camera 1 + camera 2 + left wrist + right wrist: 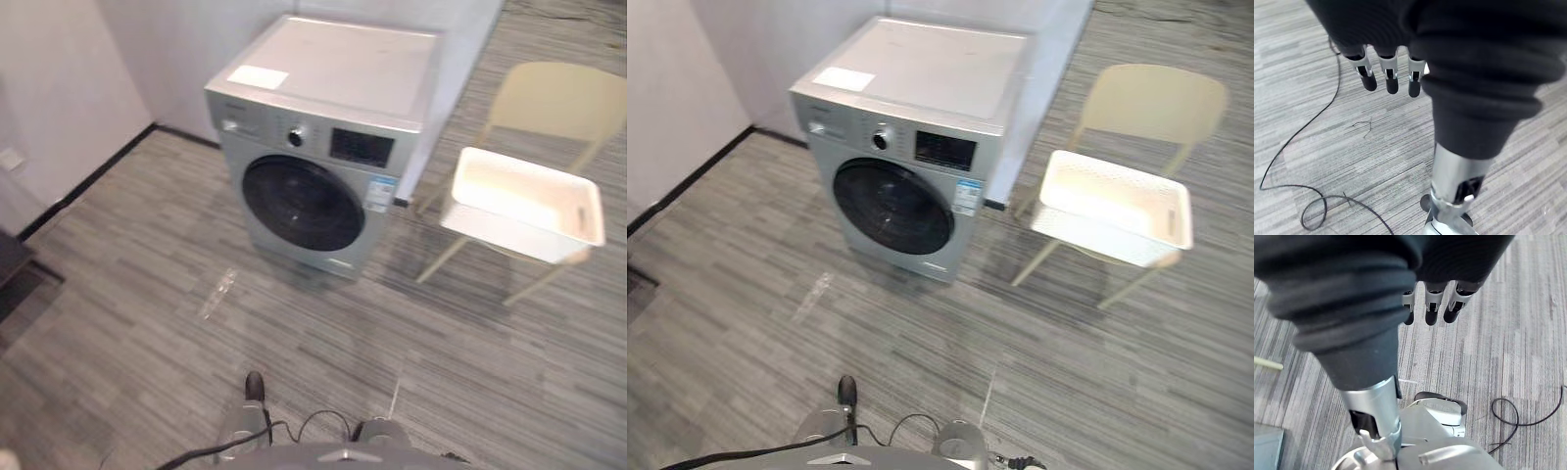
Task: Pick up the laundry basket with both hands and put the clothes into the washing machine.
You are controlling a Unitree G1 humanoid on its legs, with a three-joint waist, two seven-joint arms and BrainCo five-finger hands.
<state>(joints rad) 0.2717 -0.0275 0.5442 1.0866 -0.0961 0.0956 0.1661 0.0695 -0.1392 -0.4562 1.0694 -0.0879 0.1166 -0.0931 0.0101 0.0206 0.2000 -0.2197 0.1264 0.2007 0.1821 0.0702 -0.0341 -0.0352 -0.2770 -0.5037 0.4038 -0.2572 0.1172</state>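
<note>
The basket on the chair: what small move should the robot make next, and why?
Probably turn and step toward the basket, which sits on the chair to the right of the washing machine. The left hand and the right hand both hang open over the floor, holding nothing, apart from the basket.

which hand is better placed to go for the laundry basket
Right, slightly: the laundry basket sits on the chair to the robot's right. Right hand and left hand both hang open over the floor, far from it.
</note>
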